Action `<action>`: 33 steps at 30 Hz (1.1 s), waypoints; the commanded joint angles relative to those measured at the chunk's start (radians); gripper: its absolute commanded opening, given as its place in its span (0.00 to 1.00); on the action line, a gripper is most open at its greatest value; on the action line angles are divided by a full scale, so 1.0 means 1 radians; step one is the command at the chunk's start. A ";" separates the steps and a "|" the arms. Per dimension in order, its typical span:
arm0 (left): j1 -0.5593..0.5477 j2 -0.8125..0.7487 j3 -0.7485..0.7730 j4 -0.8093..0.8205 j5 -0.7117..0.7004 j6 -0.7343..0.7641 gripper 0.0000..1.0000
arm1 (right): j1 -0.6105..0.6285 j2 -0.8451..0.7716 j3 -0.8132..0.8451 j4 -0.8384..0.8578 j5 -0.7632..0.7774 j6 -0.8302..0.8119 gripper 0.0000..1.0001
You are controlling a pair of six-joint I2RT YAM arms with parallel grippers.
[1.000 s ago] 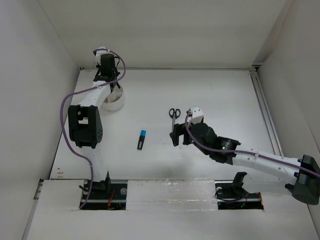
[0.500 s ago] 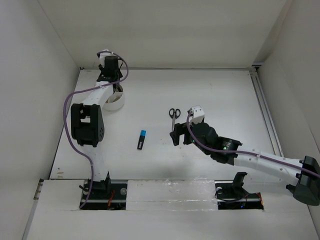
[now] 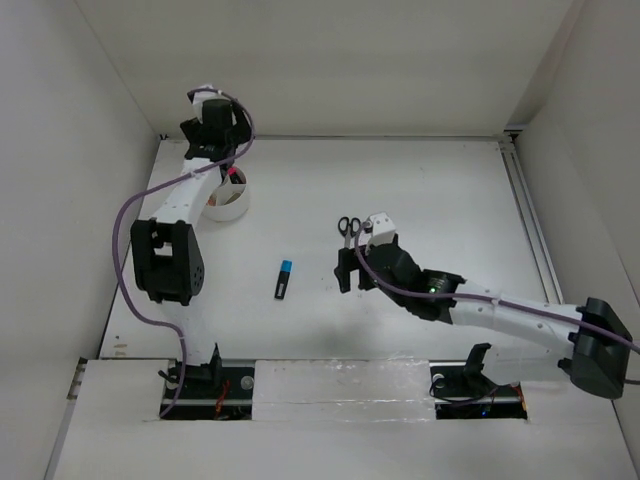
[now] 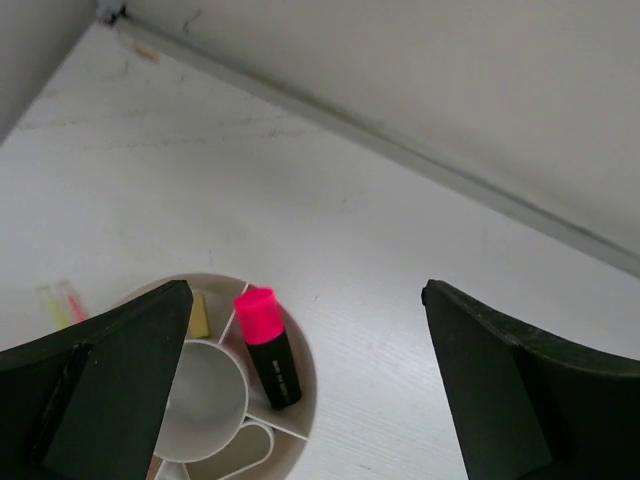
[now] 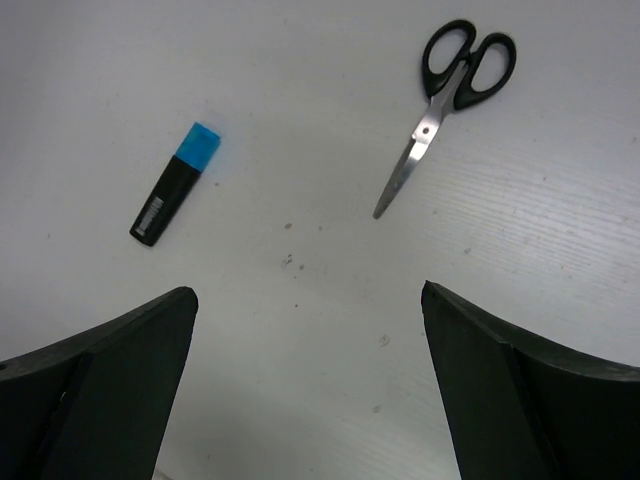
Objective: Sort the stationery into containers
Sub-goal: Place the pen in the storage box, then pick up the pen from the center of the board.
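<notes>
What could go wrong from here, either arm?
1. Pink-cap highlighter sits in the outer compartment of the bowl, cap at the rim; the open left claw above might clip it.
2. Scissors lie flat and closed; the open right claw may slide off them.

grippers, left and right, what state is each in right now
Left gripper: open, holding nothing, over the white bowl with the pink-capped highlighter in it.
Right gripper: open, holding nothing, above the blue-capped highlighter and scissors.
</notes>
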 commanded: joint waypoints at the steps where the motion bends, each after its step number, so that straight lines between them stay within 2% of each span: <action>1: -0.007 -0.177 0.164 -0.051 0.027 -0.013 0.99 | 0.004 0.110 0.107 -0.041 0.021 0.110 1.00; 4: -0.007 -0.189 0.274 -0.213 0.027 -0.045 0.99 | 0.042 0.236 0.190 -0.071 0.096 0.265 1.00; 6: -0.007 -0.211 0.372 -0.357 0.027 -0.071 0.99 | 0.084 0.313 0.242 -0.071 0.130 0.307 1.00; 7: -0.007 -0.221 0.392 -0.400 0.027 -0.098 0.99 | 0.096 0.401 0.317 -0.071 0.144 0.337 1.00; 9: -0.007 -0.286 0.379 -0.483 0.063 -0.131 0.99 | 0.130 0.500 0.423 -0.185 0.216 0.376 1.00; 10: -0.007 -0.316 0.347 -0.499 0.073 -0.140 0.99 | 0.141 0.552 0.542 -0.227 0.233 0.397 1.00; 11: -0.007 -0.351 0.255 -0.510 0.064 -0.151 0.99 | 0.151 0.657 0.606 -0.321 0.253 0.451 1.00; 14: -0.007 -0.511 0.092 -0.510 0.039 -0.177 0.99 | 0.170 0.834 0.822 -0.457 0.282 0.531 1.00; 16: -0.007 -0.621 -0.049 -0.510 0.036 -0.190 0.99 | 0.170 0.887 0.873 -0.489 0.267 0.556 1.00; 19: -0.007 -0.761 -0.262 -0.432 0.108 -0.191 0.99 | 0.170 0.948 0.899 -0.489 0.267 0.577 1.00; 22: -0.007 -0.824 -0.363 -0.393 0.110 -0.169 0.99 | 0.170 1.003 0.928 -0.475 0.245 0.565 0.99; 24: -0.007 -0.824 -0.373 -0.393 0.100 -0.169 0.99 | 0.170 1.034 0.957 -0.475 0.222 0.565 0.97; 27: -0.007 -0.824 -0.361 -0.404 0.126 -0.169 0.99 | 0.170 1.078 0.970 -0.486 0.202 0.565 0.92; 32: 0.033 -0.824 -0.380 -0.381 0.214 -0.160 0.99 | 0.170 1.082 0.909 -0.448 0.172 0.583 0.62; 33: 0.033 -0.824 -0.380 -0.372 0.214 -0.160 0.99 | 0.179 1.072 0.890 -0.436 0.153 0.583 0.59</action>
